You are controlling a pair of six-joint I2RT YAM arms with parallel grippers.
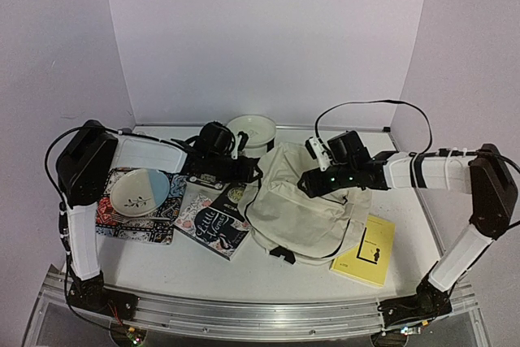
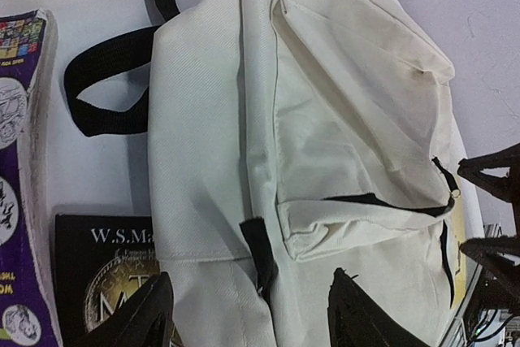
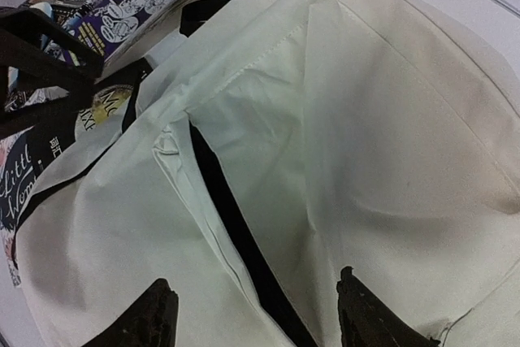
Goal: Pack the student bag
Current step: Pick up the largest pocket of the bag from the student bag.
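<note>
One yellow book (image 1: 365, 250) lay near right and what looked like three more books (image 1: 213, 225) left of the one cream bag (image 1: 301, 213) at mid-table, all seemingly unpacked, while the left gripper (image 2: 248, 318) and right gripper (image 3: 253, 323) hung spread and empty just above it, one bowl (image 1: 252, 132) beyond.

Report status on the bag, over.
Left gripper and right gripper open, holding nothing. Student bag flat beneath both. Yellow book and dark book lie outside, beside it.
</note>
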